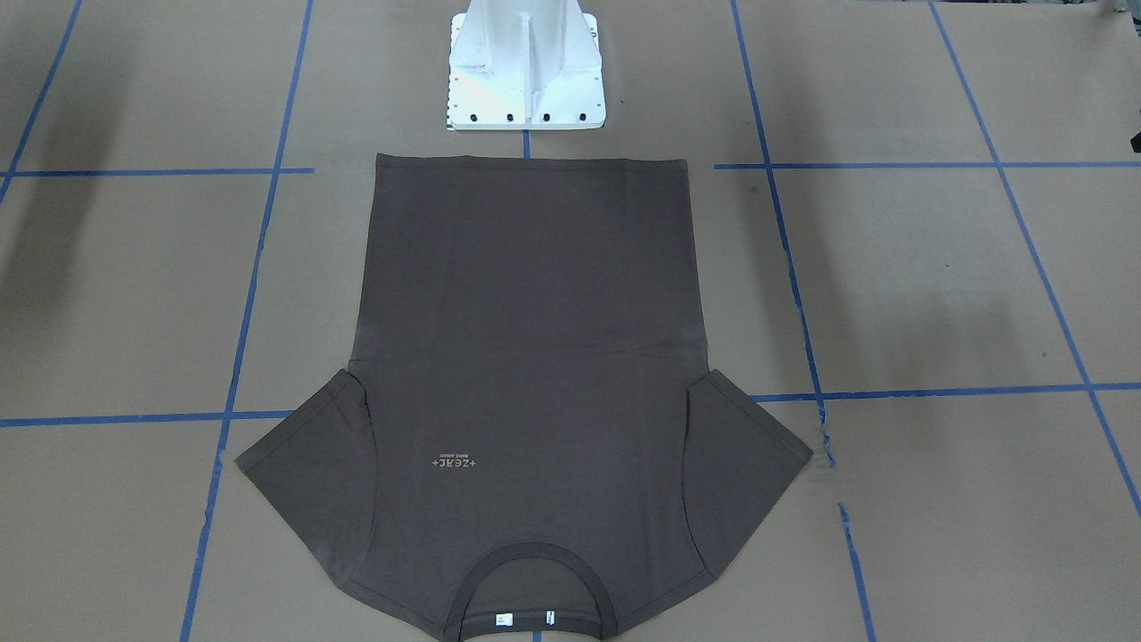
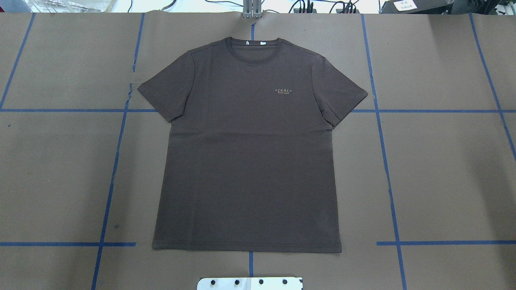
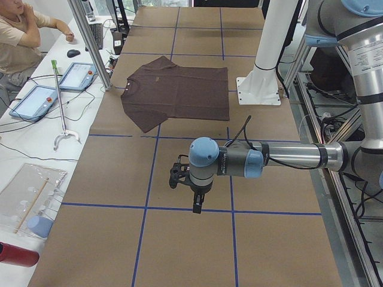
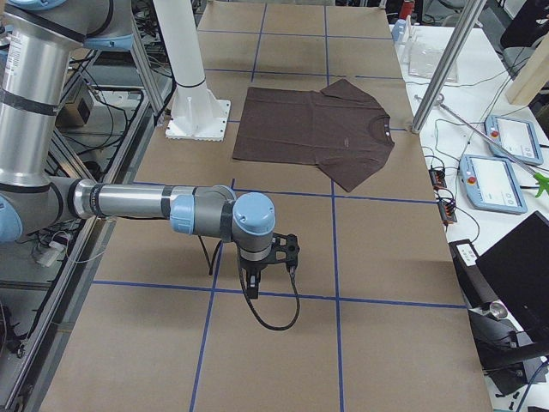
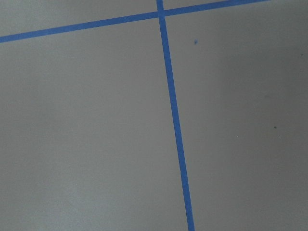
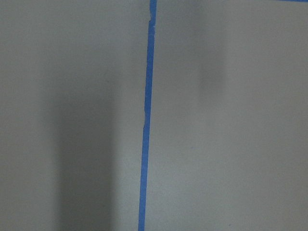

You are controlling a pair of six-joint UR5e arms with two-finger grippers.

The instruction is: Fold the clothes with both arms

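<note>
A dark brown T-shirt (image 2: 246,153) lies spread flat, logo up, mid-desk (image 2: 443,161), hem near the robot, collar at the far edge. The left gripper (image 3: 195,207) and right gripper (image 4: 251,290) hang well apart from it; whether either is clenched or released cannot be told.

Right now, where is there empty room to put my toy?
Bare brown paper lies both sides of the dark brown cotton T-shirt, crossed by blue tape lines. Farther out, the silver-grey left arm and right arm hang over the table's ends. The middle is taken: shirt and white pedestal base.
</note>
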